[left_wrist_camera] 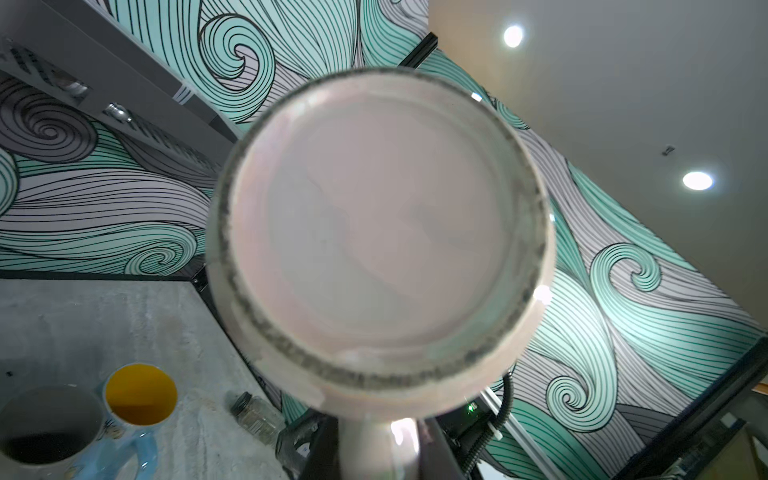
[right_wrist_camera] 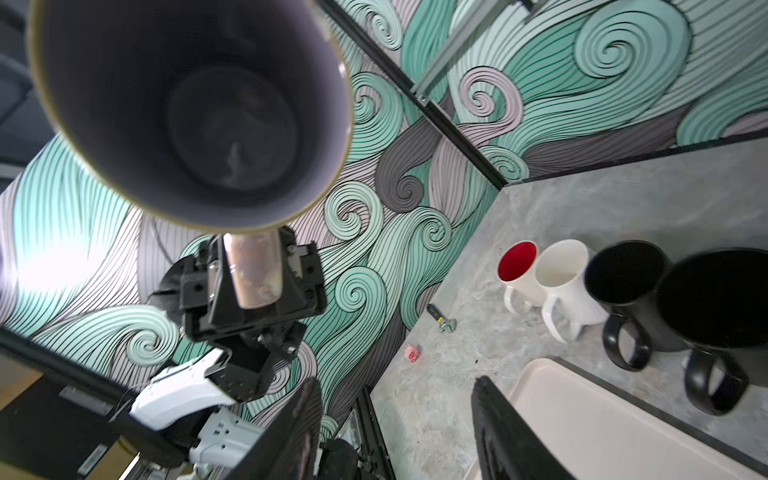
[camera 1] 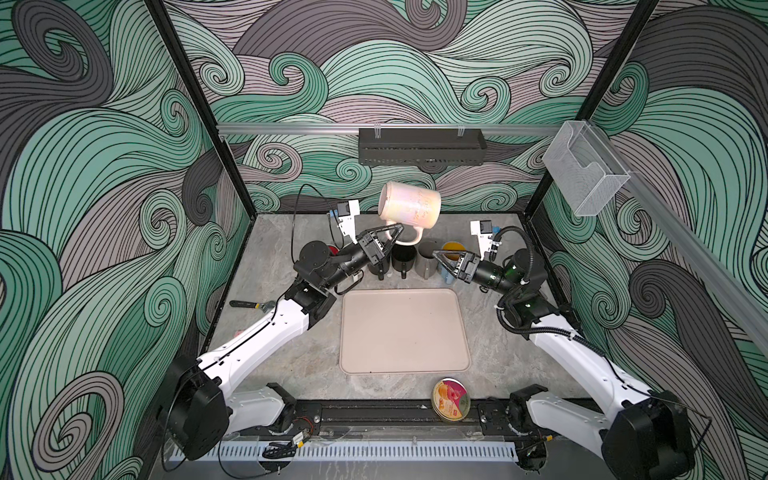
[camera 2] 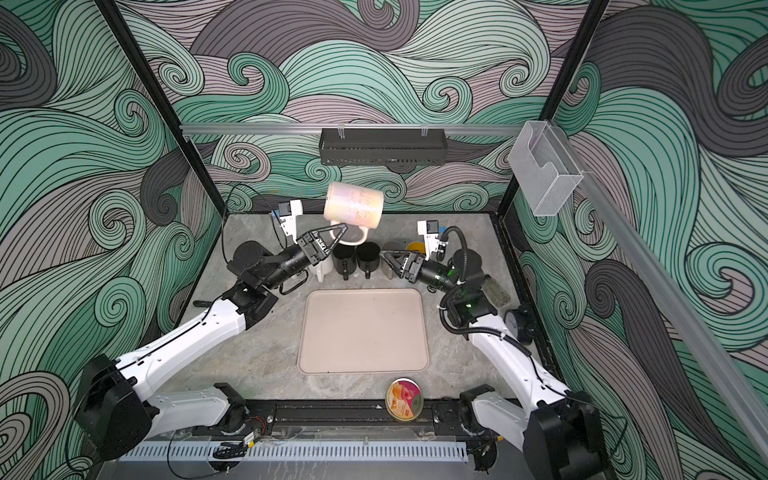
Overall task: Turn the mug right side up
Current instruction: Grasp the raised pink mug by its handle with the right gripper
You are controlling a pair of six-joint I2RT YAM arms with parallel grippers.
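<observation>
Top views: high over the near edge, facing down and far; both share the tray [camera 1: 405, 328].
Left wrist: tight against the base of the mug [left_wrist_camera: 382, 245].
Right wrist: near, facing left into the mug's mouth.

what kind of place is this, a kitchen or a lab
Probably a robot test cell: two arms on a base rail, printed swirl walls in a black frame, mugs beside a tray.
</observation>
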